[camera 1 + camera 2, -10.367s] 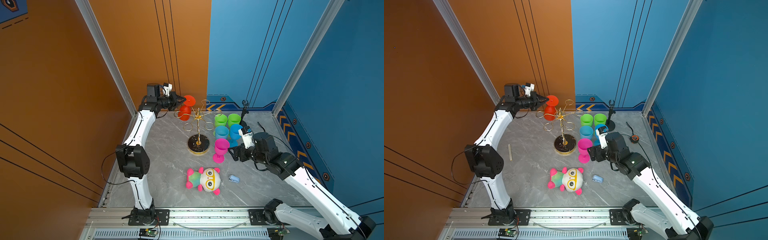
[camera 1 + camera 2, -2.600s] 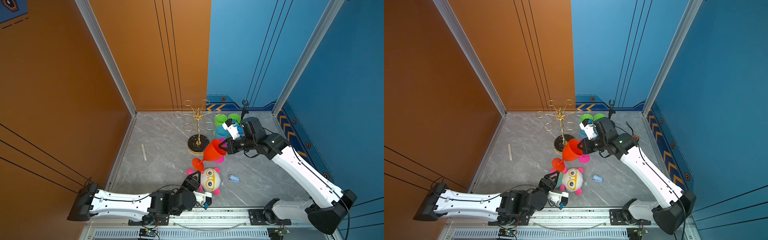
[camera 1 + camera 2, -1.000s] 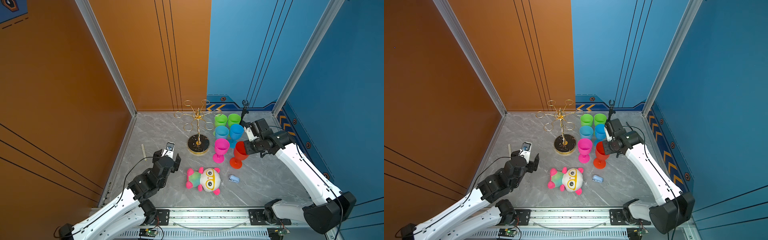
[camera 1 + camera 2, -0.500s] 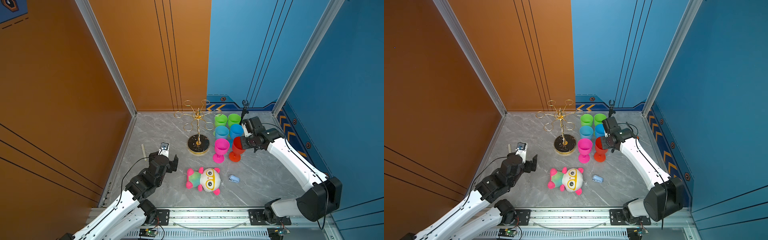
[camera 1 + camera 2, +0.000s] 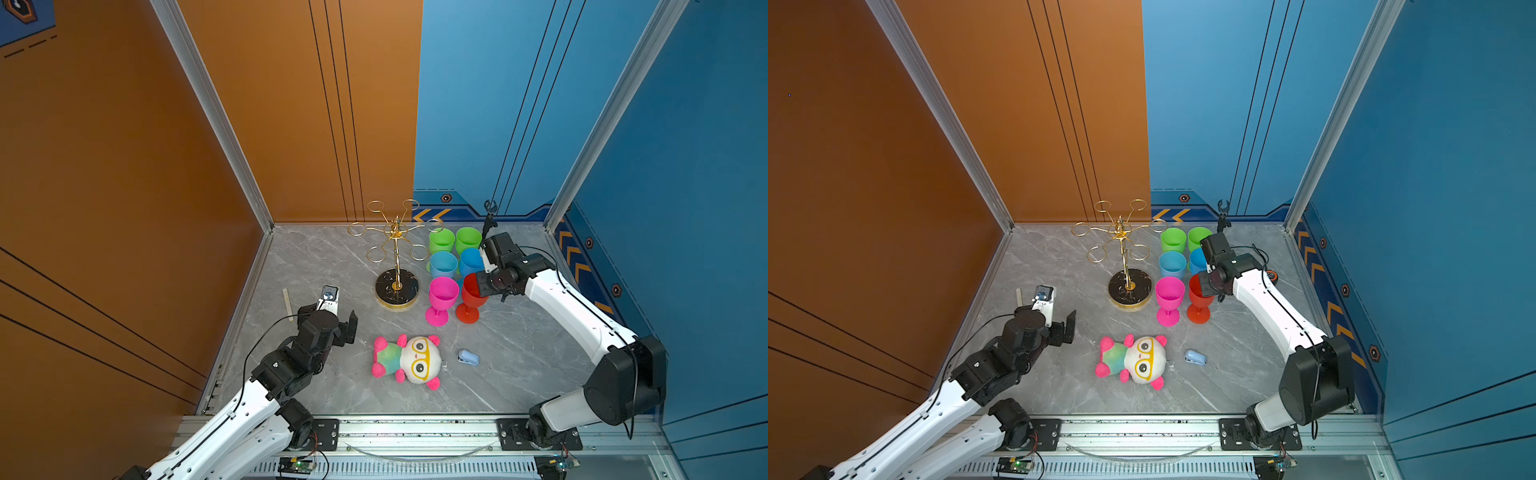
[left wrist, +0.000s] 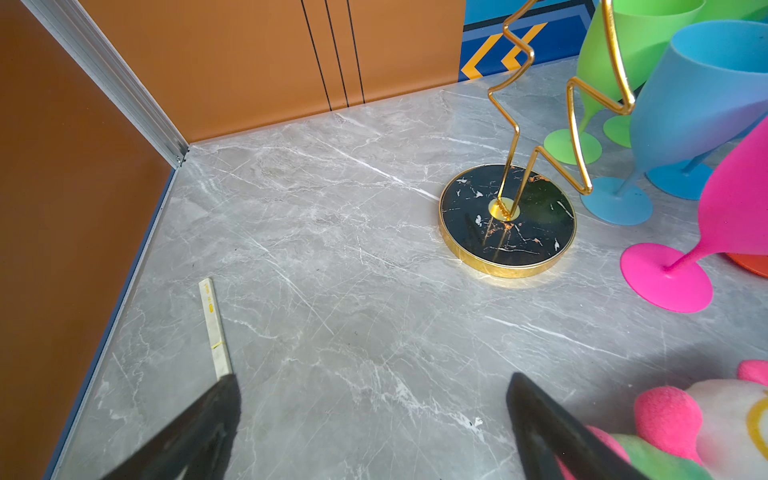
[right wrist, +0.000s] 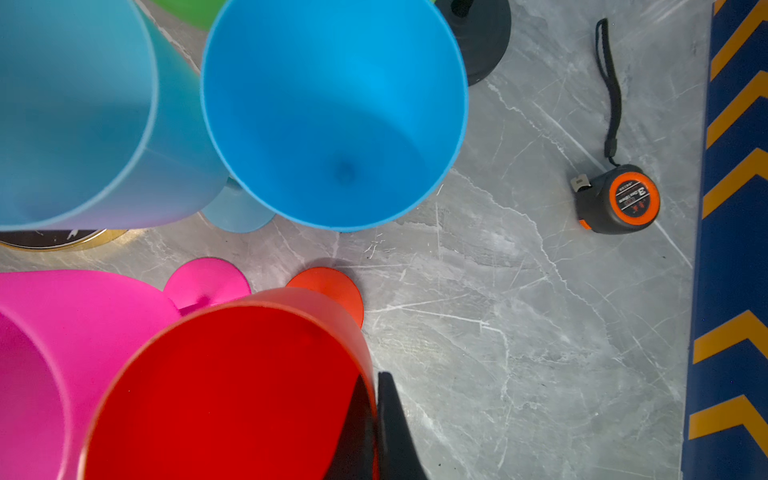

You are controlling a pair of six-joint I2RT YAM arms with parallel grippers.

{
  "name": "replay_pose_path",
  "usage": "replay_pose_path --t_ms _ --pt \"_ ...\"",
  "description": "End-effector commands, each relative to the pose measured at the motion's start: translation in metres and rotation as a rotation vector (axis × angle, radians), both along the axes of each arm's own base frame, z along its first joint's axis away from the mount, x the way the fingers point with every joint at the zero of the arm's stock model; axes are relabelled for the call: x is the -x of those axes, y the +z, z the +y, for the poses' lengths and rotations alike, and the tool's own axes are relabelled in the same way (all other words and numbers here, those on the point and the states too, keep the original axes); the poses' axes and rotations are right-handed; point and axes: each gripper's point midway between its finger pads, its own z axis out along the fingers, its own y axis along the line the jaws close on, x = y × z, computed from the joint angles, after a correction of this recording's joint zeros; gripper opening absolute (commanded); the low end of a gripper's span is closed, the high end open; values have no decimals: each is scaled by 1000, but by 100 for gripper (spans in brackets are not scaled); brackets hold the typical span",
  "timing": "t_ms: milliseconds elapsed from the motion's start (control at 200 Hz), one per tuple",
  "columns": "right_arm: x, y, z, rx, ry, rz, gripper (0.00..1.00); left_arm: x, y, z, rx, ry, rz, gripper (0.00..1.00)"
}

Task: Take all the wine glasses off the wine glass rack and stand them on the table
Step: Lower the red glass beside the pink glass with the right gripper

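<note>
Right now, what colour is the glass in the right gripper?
The plastic wine glass is red; right wrist view.

Left arm (image 5: 237,415) and right arm (image 5: 569,309) — white shells, black round joints — sit on black plates (image 5: 328,432) bolted to the silver rail (image 5: 415,426). Thin black cables (image 5: 248,355) loop above the rail; the left gripper (image 6: 372,378) has black tapered fingers (image 6: 544,419).

The wine glass rack (image 5: 386,287) is seen in gold wire, its base black, white-marbled and gold-rimmed. A red wine glass (image 5: 468,295) and a pink wine glass (image 5: 443,293) are shown on the grey-veined bench (image 5: 324,266).
</note>
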Motion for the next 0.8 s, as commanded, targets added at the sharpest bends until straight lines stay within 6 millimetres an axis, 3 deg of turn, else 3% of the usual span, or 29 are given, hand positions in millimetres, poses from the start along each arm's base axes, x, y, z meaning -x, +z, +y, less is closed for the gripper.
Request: replay_pose_path --t_ms 0,701,796 --pt "-5 0 -2 -3 -22 -13 5 3 -9 4 -11 8 22 100" --pt "2 0 4 -40 -6 13 24 2 -12 4 -20 5 32 98" --pt "4 8 3 -41 -5 2 34 2 -12 4 -25 6 32 98"
